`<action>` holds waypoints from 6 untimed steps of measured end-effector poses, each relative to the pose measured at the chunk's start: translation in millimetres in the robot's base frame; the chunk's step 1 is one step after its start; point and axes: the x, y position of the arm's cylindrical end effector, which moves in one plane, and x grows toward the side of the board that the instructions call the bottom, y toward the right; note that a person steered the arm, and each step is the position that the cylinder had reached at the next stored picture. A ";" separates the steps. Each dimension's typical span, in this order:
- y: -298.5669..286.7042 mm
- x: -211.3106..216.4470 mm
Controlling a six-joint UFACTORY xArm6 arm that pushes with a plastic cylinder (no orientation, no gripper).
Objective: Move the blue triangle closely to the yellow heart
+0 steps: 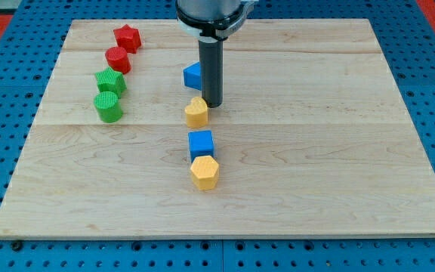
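Blue triangle (192,75) sits just at twelve o'clock of the yellow heart (196,112) — near it, a small gap between. My tip (212,104), a bare rod gripping nothing, stands beside the heart at two o'clock, hiding the triangle's right part.

A pale wooden board (316,151) carries a red star (128,37), red cylinder (118,59), green star (110,80), green cylinder (108,106) at upper left, and centrally a blue triangle (192,75), yellow heart (196,112), blue cube (201,143), yellow hexagon (204,172).

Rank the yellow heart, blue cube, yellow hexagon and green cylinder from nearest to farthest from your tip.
My tip sits at the board's upper middle.
1. yellow heart, just left of it
2. blue cube, below
3. yellow hexagon, lower still
4. green cylinder, far left
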 end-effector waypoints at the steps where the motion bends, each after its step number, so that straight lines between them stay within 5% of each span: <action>1: 23.8 -22.5; 3: 10.4 -106.6; 6: -26.6 -56.4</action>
